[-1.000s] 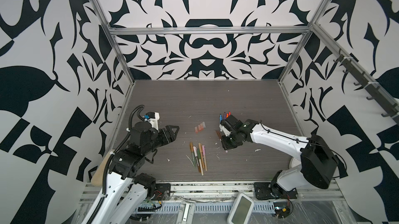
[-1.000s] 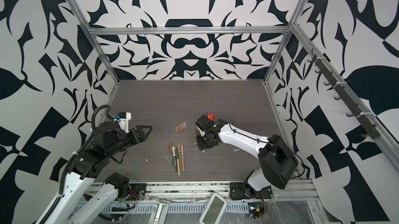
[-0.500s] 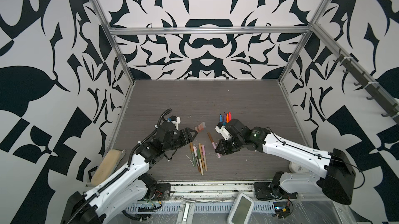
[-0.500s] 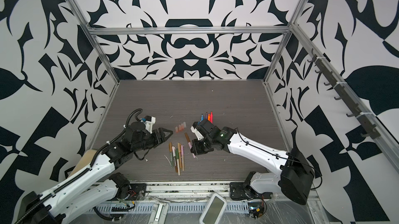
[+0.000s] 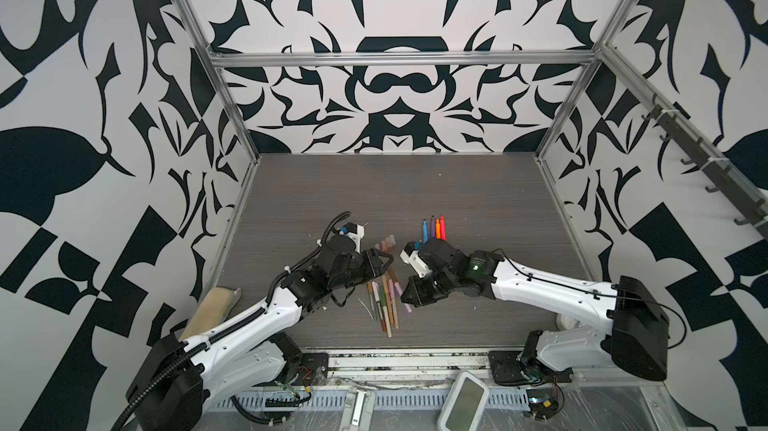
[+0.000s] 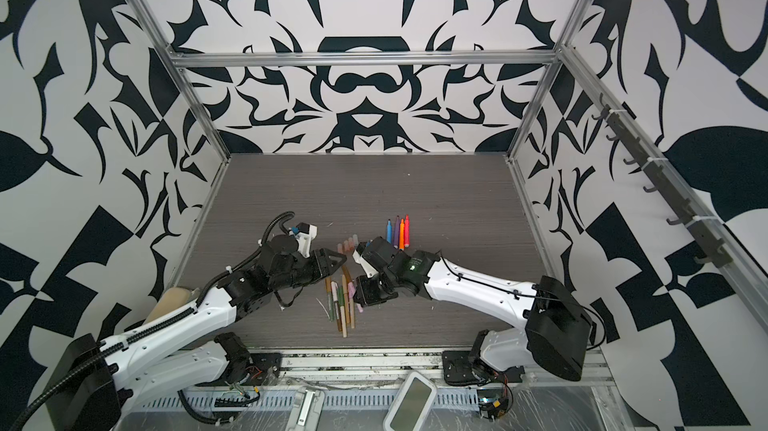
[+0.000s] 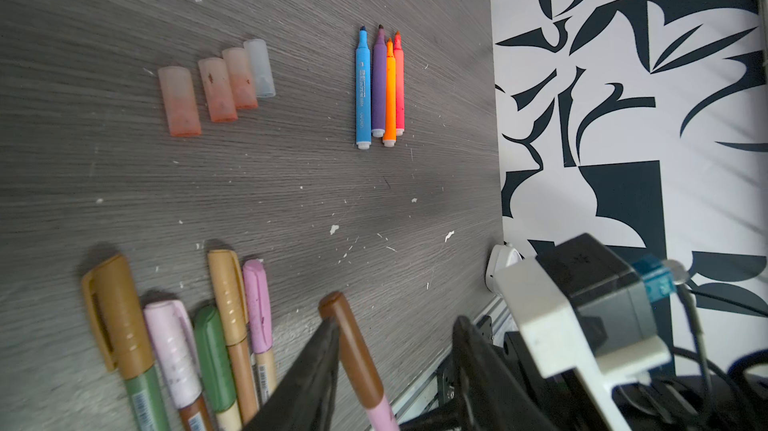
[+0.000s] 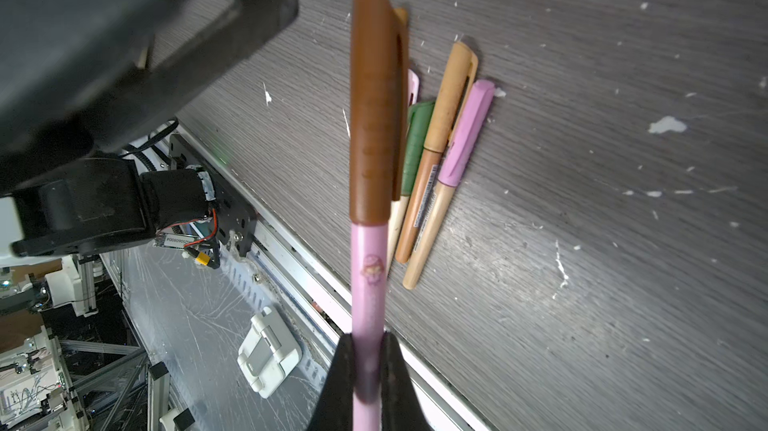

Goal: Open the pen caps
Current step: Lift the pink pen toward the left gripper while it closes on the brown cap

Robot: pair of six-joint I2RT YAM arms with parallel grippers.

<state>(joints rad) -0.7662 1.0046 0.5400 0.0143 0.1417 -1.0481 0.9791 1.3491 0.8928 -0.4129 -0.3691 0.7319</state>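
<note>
So the right claw (image 8: 368,366) is clamped on the pink pen (image 8: 368,283) — its brown cap (image 7: 353,345) sits just ahead of the left claw (image 7: 395,325) — jaws parted, neither touching it.

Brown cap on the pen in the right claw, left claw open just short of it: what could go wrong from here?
The brown cap sits off centre just ahead of the left claw, nearer one finger; closing could shove the pink pen sideways instead of gripping it.
The right claw pinches the smooth barrel far from the cap, so a pull may slide the pen out rather than free the cap.
The capped pens lie below; a dropped piece could scatter them.
</note>
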